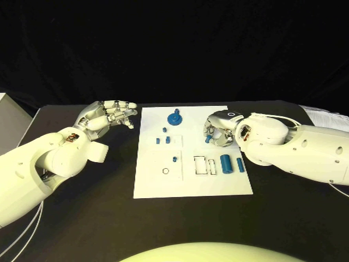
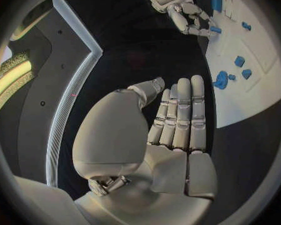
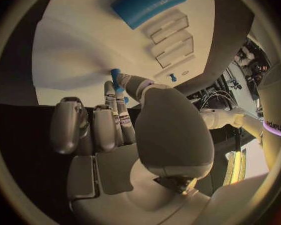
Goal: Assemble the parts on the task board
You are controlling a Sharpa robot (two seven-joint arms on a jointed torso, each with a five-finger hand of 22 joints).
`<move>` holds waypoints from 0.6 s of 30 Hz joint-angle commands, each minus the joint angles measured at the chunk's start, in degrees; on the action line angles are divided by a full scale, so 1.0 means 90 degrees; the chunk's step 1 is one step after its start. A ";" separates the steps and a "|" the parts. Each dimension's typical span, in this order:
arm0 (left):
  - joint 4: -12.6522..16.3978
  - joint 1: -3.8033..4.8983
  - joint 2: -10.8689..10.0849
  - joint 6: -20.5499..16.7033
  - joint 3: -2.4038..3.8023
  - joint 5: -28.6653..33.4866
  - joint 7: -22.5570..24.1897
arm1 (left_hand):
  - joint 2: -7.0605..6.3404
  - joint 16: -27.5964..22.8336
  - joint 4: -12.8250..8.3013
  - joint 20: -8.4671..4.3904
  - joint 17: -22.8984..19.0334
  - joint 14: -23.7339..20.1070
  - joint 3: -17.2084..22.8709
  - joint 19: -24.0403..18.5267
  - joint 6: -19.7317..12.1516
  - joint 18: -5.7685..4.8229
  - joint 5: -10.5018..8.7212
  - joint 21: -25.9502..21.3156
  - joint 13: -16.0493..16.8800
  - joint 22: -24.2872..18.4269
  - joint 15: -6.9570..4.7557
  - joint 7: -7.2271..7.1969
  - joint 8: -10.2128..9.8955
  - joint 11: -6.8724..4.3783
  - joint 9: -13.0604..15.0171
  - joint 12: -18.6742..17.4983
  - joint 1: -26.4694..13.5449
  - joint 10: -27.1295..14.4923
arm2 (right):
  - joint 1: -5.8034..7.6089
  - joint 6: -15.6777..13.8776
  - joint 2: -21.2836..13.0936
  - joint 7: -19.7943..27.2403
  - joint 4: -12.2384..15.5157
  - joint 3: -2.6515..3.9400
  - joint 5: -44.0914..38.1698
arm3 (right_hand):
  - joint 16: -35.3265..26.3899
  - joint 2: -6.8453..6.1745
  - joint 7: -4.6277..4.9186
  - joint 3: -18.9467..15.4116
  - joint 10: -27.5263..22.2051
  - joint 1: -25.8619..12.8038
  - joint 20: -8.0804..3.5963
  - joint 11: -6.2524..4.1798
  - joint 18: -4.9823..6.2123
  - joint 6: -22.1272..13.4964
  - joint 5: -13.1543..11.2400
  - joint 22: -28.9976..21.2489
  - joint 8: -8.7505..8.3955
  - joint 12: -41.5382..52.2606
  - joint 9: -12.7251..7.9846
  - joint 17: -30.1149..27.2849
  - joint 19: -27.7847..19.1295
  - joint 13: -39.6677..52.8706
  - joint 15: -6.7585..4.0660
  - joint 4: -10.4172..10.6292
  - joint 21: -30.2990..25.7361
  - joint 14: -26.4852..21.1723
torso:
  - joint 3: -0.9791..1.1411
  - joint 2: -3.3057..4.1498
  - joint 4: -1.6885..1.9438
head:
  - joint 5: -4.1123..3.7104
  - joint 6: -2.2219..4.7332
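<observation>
Several blue parts lie scattered over the white task board (image 1: 192, 185) in the middle of the black desk (image 1: 88, 218); a round knobbed piece (image 1: 174, 118) stands near its far edge, small pegs (image 1: 167, 140) sit just inside its left half, and two cylinders (image 1: 226, 163) lie side by side beside the rectangular recesses (image 1: 199, 165), which look unfilled. By my reading a pick-up is in hand; the right hand (image 1: 220, 131) hangs over the board pinching a small blue peg (image 3: 115, 80) between thumb and fingertip (image 3: 120, 91); next it needs carrying to a matching hole and setting upright. Off the board's left edge, the left hand (image 1: 108, 115) hovers holding nothing, fingers loosely curled and apart.
</observation>
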 commanded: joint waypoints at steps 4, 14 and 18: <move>0.0010 -0.0009 0.0007 0.0092 0.0004 0.0001 0.0027 | 0.0032 -0.0043 0.0019 0.0006 0.0004 -0.0040 -0.0029 0.0041 -0.0032 0.0039 -0.0016 -0.0042 0.0007 -0.0006 0.0027 0.0002 0.0032 -0.0001 0.0010 0.0035 -0.0006 -0.0032 | -0.0038 0.0176 0.0039 0.0049 -0.0013 -0.0007 0.0006 | 0.0013 0.0044 -0.0024 0.0073 0.0086 -0.0063 -0.0056 0.0004 0.0007 0.0080 0.0010 0.0015 0.0045 0.0021 0.0021 0.0005 0.0384 0.0008 -0.0055 0.0003 0.0034 0.0171 | 0.0001 0.0001 0.0005 | -0.0002 -0.0011; 0.0011 -0.0010 0.0004 0.0091 0.0004 0.0001 0.0026 | 0.0040 -0.0046 0.0025 0.0006 0.0008 -0.0039 -0.0027 0.0049 -0.0036 0.0040 -0.0016 -0.0057 0.0009 -0.0018 0.0025 0.0001 0.0041 -0.0003 0.0013 0.0055 -0.0002 -0.0043 | -0.0085 -0.0121 0.0076 -0.0007 -0.0023 -0.0011 0.0003 | 0.0030 0.0161 -0.0063 0.0159 0.0268 -0.0134 -0.0090 -0.0037 -0.0011 0.0256 0.0022 0.0087 0.0172 -0.0026 0.0107 0.0028 0.0400 0.0022 -0.0092 0.0022 0.0124 0.0178 | -0.0001 -0.0004 0.0001 | -0.0004 -0.0020; 0.0009 -0.0010 0.0004 0.0092 0.0004 0.0001 0.0026 | 0.0040 -0.0046 0.0025 0.0006 0.0008 -0.0039 -0.0027 0.0049 -0.0036 0.0040 -0.0016 -0.0057 0.0009 -0.0018 0.0025 0.0001 0.0041 -0.0003 0.0013 0.0055 -0.0002 -0.0043 | -0.0090 -0.0315 0.0076 -0.0069 -0.0019 -0.0011 0.0008 | 0.0051 0.0262 -0.0085 0.0199 0.0366 -0.0135 -0.0112 -0.0065 -0.0026 0.0323 0.0044 0.0149 0.0238 -0.0044 0.0160 0.0058 0.0414 0.0033 -0.0120 0.0009 0.0205 0.0184 | -0.0001 -0.0004 0.0004 | -0.0006 -0.0017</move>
